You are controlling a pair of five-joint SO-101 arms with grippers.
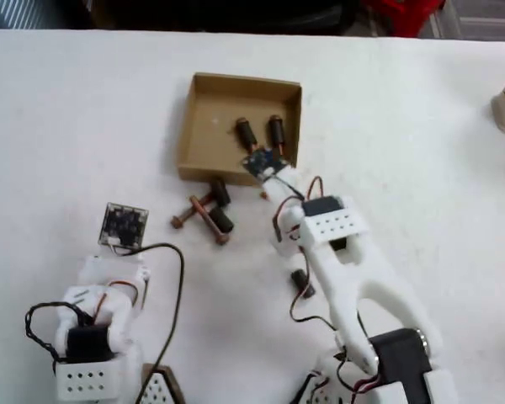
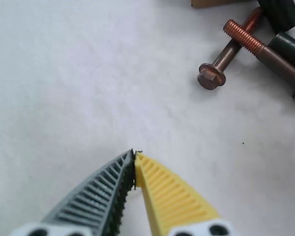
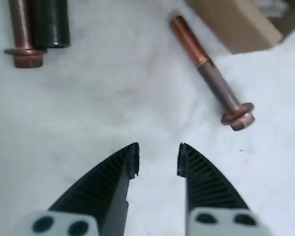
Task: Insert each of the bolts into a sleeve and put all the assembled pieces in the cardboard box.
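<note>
This looks like a robotics lab or hobby workshop. A plain white table [image 1: 84, 109] carries a cardboard box [image 1: 212, 126], and just in front of the box lie loose copper bolts [image 1: 194, 212] and black sleeves [image 1: 223, 220]. Nearer than the box stand the left arm [image 1: 109, 278] and the right arm [image 1: 353, 269], both of white plastic, with bare black motors [image 1: 401, 358], exposed wires [image 1: 182, 286] and an uncovered circuit board [image 1: 124, 223]. Beyond the box, past the table's far edge, are dark floor and something red [image 1: 400, 13].
</note>
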